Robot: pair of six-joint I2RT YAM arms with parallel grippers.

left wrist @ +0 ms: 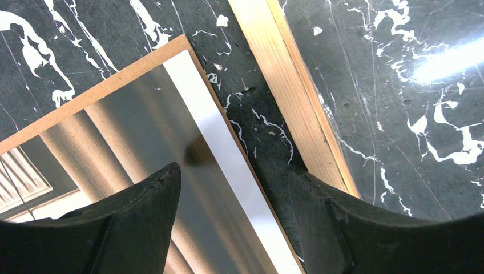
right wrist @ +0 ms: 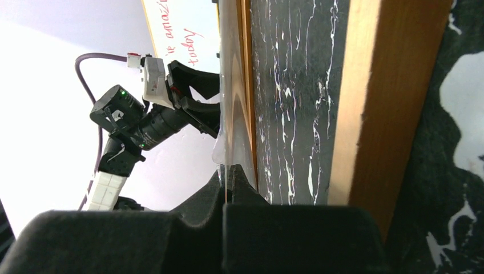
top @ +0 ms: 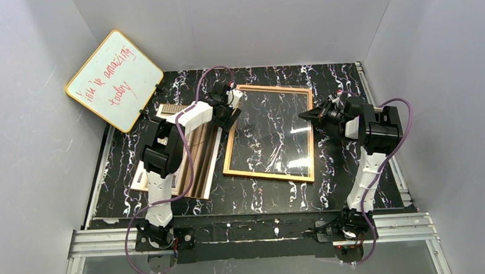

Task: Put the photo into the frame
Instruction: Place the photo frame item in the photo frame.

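Black-and-white arms (top: 166,149), purple cables (top: 410,120)

Lab test cell, white enclosure walls (top: 222,20)

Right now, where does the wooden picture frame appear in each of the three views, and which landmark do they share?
Top external: the wooden picture frame lies flat at the picture's centre.
Left wrist: one edge of it crosses diagonally from top centre to lower right.
Right wrist: its near edge runs vertically, right of centre.
Shared landmark: the black white-veined tabletop, seen under the frame in all three.

Matt wooden frame (top: 266,176), glossy clear pane (top: 270,129), glossy paper photo (left wrist: 131,137), polished marbled tabletop (top: 261,201).
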